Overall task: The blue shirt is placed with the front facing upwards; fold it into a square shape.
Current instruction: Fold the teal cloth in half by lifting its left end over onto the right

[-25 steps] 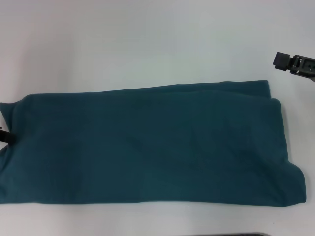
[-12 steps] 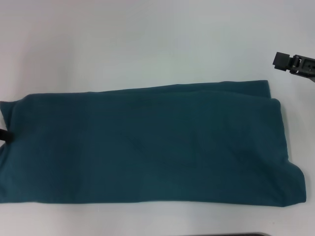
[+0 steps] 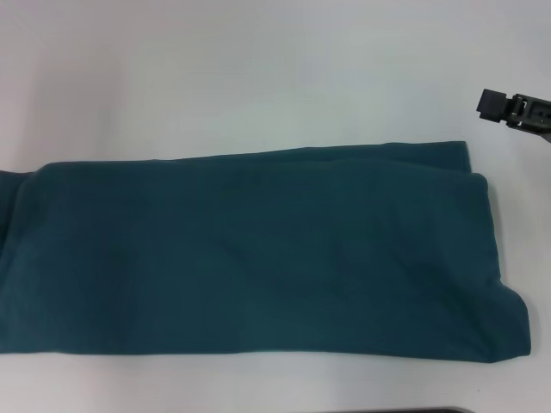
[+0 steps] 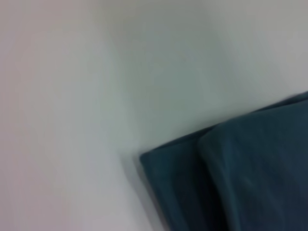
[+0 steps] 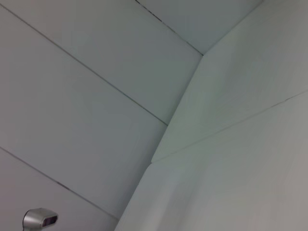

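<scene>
The blue shirt point(image 3: 258, 249) lies flat on the white table point(image 3: 258, 77), folded into a long plain teal band that runs across the head view and off its left edge. No print shows on it. A layered corner of the blue shirt point(image 4: 250, 173) fills one side of the left wrist view, resting on the table. The left gripper appears in no view. My right gripper point(image 3: 510, 110) hangs at the far right, beyond the shirt's far right corner and apart from the cloth.
White tabletop lies beyond the shirt and along its near edge. A dark strip point(image 3: 430, 410) shows at the near edge of the table. The right wrist view shows only pale wall panels and a small silver fitting point(image 5: 39, 220).
The dark tip of the left gripper at the shirt's left end has drawn out of view. The cloth there has settled flatter. The right arm has not moved.
</scene>
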Available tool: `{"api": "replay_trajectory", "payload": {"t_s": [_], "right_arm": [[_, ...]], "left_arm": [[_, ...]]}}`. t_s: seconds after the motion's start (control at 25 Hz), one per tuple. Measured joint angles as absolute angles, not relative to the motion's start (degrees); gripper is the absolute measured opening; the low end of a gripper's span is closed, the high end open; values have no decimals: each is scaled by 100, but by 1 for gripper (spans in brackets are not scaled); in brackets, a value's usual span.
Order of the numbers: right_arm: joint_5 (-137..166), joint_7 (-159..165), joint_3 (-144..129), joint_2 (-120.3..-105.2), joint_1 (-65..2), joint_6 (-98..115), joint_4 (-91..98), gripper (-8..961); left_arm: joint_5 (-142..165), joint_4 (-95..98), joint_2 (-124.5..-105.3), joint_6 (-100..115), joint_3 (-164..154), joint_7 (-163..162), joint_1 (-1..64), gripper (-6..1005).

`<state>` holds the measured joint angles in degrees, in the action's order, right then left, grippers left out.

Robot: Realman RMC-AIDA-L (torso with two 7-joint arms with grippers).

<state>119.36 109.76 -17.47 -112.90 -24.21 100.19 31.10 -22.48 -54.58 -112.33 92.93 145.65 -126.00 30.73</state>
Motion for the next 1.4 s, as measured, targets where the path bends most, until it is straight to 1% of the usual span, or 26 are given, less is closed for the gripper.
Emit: {"api": "replay_trajectory", "payload": {"t_s": [0.2, 0.44, 0.6, 0.72, 0.96, 1.16, 1.36, 1.4], "right_arm": [[11935, 10976, -1742, -11293, -2428, 10010, 3112, 606], [11935, 10976, -1753, -11289, -2441, 9997, 3118, 606], [11935, 10976, -1747, -11282, -2447, 10000, 3144, 606], [11936, 10976, -1737, -11271, -2446, 10000, 3157, 606], [11935, 10975, -1724, -11244, -2444, 10004, 3164, 607], [11930, 10975, -1722, -11233, -2443, 10012, 3164, 607], [11922, 10976, -1718, -11227, -2445, 10017, 3164, 607], [11920, 10976, -1717, -11225, -2449, 10017, 3164, 607]], "left_arm": [[-2242, -5447, -11205, 9317, 14557, -12616, 3076, 25], [-2253, -5551, -11231, 9261, 14564, -12957, 3082, 29], [-2302, -5735, -11285, 9435, 14570, -13023, 3110, 41], [-2351, -5772, -11348, 9517, 14574, -13022, 3155, 183], [-2576, -5905, -11599, 9456, 14584, -12888, 3275, 309], [-3101, -5915, -11670, 9309, 14596, -12790, 3248, 414], [-4243, -5704, -11711, 9203, 14920, -12472, 3075, 555], [-4535, -5592, -11727, 9186, 15018, -12347, 3033, 555]]}}
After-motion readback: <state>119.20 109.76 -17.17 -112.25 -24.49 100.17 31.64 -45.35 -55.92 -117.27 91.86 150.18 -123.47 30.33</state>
